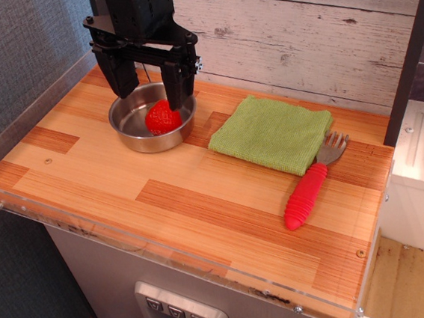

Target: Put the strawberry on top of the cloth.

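Strawberry [162, 118] sits in the steel bowl [136, 139] at the table's [203, 220] back left. The tool [150, 84] hangs over the bowl, fingers spread apart. The cloth [272, 134] lies flat beside the bowl, a fork [313, 182] touching its right edge.

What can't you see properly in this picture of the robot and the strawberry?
- Whether the gripper touches the strawberry: one finger covers its right side.
- The arm above the gripper: cut off by the top edge.
- The back rim of the bowl: hidden behind the fingers.
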### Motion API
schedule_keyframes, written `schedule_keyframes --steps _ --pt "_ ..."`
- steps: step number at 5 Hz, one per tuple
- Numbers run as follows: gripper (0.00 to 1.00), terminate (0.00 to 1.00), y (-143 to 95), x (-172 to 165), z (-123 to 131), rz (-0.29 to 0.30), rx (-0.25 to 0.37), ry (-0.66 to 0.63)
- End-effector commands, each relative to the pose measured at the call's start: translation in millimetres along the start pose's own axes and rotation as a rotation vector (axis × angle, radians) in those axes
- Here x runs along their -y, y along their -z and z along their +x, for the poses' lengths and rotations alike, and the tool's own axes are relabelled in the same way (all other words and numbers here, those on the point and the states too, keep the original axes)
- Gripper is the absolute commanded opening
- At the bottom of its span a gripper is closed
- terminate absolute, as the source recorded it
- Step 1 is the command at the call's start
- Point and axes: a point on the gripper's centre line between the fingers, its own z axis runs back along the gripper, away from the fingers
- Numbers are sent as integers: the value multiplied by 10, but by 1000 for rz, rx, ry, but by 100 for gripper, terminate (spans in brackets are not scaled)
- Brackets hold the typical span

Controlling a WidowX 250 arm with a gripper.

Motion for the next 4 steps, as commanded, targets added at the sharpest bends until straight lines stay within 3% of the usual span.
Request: schedule_keyframes --steps 1,2,4 --pt "100 0 0 0 0 0 0 0" --pt "100 0 57 -224 196 30 4 -40" --pt "100 0 406 -463 467 73 -63 -91"
